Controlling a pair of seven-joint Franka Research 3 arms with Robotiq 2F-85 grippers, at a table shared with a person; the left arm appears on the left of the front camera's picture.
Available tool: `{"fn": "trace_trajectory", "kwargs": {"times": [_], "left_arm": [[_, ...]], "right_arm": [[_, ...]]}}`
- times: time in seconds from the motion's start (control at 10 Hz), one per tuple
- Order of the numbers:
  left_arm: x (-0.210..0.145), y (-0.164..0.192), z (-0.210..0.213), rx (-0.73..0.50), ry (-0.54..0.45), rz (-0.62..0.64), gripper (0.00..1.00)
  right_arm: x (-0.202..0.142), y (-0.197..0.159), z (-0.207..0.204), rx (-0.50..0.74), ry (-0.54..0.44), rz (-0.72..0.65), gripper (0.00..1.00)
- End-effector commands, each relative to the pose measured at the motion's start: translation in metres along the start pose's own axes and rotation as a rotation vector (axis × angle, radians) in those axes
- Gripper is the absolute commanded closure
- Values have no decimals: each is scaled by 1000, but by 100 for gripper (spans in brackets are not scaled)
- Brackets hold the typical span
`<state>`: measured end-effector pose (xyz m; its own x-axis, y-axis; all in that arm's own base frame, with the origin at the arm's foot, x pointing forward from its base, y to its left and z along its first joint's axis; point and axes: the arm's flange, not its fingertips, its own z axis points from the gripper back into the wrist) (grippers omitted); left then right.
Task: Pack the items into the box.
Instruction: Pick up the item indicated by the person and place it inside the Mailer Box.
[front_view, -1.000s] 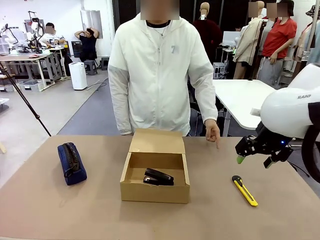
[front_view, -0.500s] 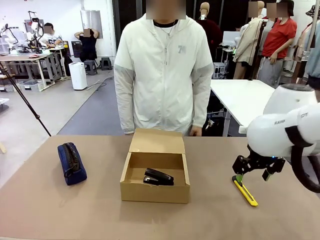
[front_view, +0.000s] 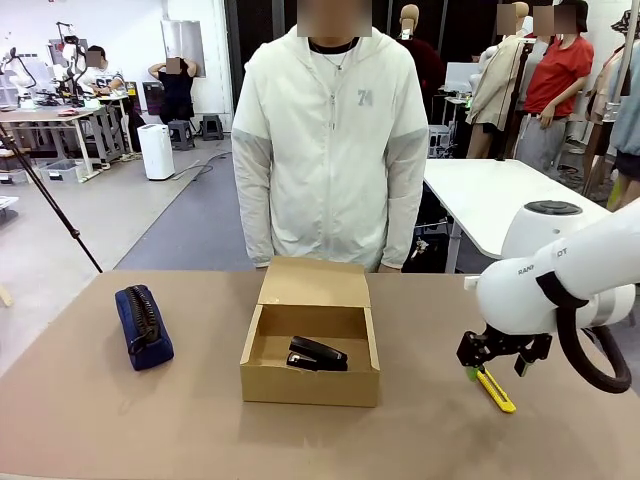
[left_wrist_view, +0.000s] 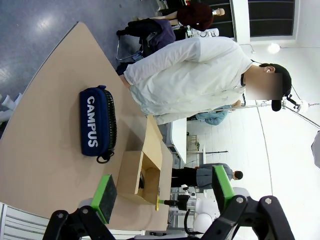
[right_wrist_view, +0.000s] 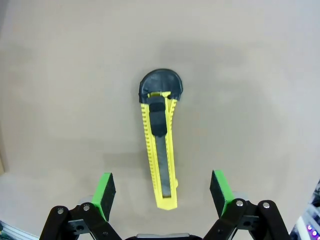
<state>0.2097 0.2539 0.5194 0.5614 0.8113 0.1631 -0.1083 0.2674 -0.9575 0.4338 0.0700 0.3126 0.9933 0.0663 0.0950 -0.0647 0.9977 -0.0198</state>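
The brown cardboard box (front_view: 310, 370) stands open at the table's middle, its flap lid tipped back, with the black stapler (front_view: 317, 354) lying inside. The navy zippered pouch (front_view: 143, 326) lies at the left; the left wrist view shows the pouch (left_wrist_view: 97, 122) with white lettering and the box (left_wrist_view: 141, 175) beyond it. The yellow-and-black utility knife (front_view: 495, 391) lies at the right. My right gripper (front_view: 478, 368) hangs open just above it, and in the right wrist view the knife (right_wrist_view: 161, 146) lies between the green pads (right_wrist_view: 104, 189). My left gripper (left_wrist_view: 163, 192) is open and holds nothing.
A person in a white jacket (front_view: 330, 150) stands at the far edge behind the box, hands down. A white table (front_view: 490, 200) stands beyond at the right. Bare tabletop (front_view: 150, 420) stretches in front of the box and pouch.
My right arm has come down and leftward over the knife, its open gripper now just above it. The person drew the pointing hand back off the table.
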Motion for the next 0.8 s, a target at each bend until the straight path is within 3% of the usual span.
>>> {"fn": "trace_trajectory", "kwargs": {"times": [0.0, 0.6, 0.7], "left_arm": [[1, 0, 0, -22, -6, -12, 0], [1, 0, 0, -22, -6, -12, 0], [1, 0, 0, -22, -6, -12, 0]], "right_arm": [[12, 6, -10, -48, -10, -13, 0], [19, 10, -26, -59, 11, -18, 0], [21, 10, -27, -51, 33, -21, 8]]}}
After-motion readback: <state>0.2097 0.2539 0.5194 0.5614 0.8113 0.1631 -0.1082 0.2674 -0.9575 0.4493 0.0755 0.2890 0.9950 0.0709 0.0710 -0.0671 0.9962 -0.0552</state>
